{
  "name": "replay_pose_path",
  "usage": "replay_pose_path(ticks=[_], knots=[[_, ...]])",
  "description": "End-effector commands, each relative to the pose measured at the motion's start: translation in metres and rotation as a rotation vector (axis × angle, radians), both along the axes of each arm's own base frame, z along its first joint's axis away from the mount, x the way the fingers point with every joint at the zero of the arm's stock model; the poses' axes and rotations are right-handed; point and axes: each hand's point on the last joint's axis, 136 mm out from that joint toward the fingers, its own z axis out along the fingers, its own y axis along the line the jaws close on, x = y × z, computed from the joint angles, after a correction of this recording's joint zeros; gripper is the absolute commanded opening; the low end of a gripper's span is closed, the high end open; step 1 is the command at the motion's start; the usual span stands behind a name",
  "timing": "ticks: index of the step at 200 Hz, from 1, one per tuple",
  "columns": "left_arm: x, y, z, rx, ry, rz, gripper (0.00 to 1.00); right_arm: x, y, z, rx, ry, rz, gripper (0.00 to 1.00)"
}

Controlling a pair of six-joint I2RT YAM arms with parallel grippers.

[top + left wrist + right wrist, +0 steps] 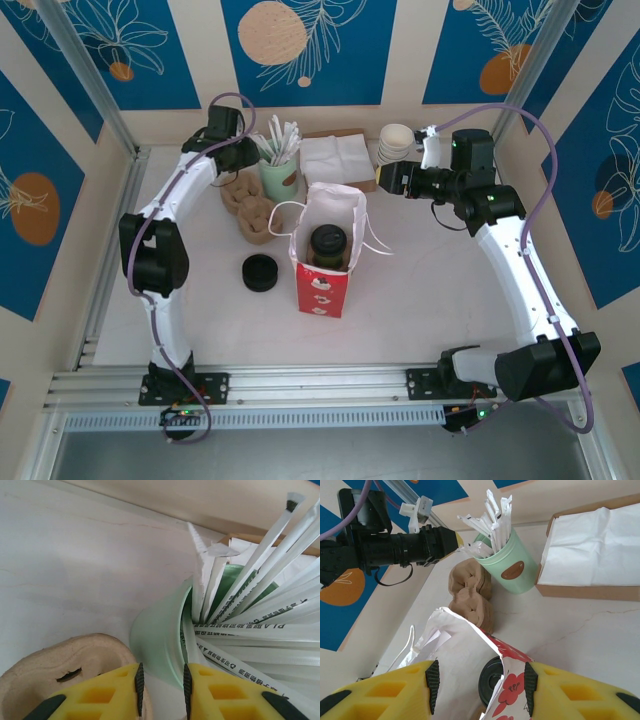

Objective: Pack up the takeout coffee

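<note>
White table (430, 290): bag (322, 285) hides takeout coffee (327, 243) below its lid.

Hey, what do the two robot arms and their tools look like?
Both the left arm and right arm have white shells, black joint housings and a lilac cable looping alongside. The left tool and right tool have yellow fingers with black ribbed pads.

Top external: high behind the arm bases, tilted down, whole surface (430, 300) in frame. Left wrist: low, very close, facing the back wall past the left pincer (161, 682), tight on the green straw cup (160, 640). Right wrist: further back, looks over the right pincer (479, 685) and paper bag (455, 645) toward the left arm (395, 545). All three share the green straw cup and pulp carrier (50, 675).
</note>
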Motion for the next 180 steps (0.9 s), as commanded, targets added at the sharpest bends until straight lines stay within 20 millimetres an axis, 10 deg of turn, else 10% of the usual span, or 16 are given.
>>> replay_pose_path(ticks=[1,180], knots=[[-0.001,0.001,0.017,-0.039,-0.039,0.004,0.28,0.000,-0.002,-0.007,-0.007,0.015,-0.001,0.50],[-0.016,-0.012,0.038,-0.116,-0.070,-0.041,0.32,0.004,-0.001,-0.016,-0.010,0.046,0.005,0.51]])
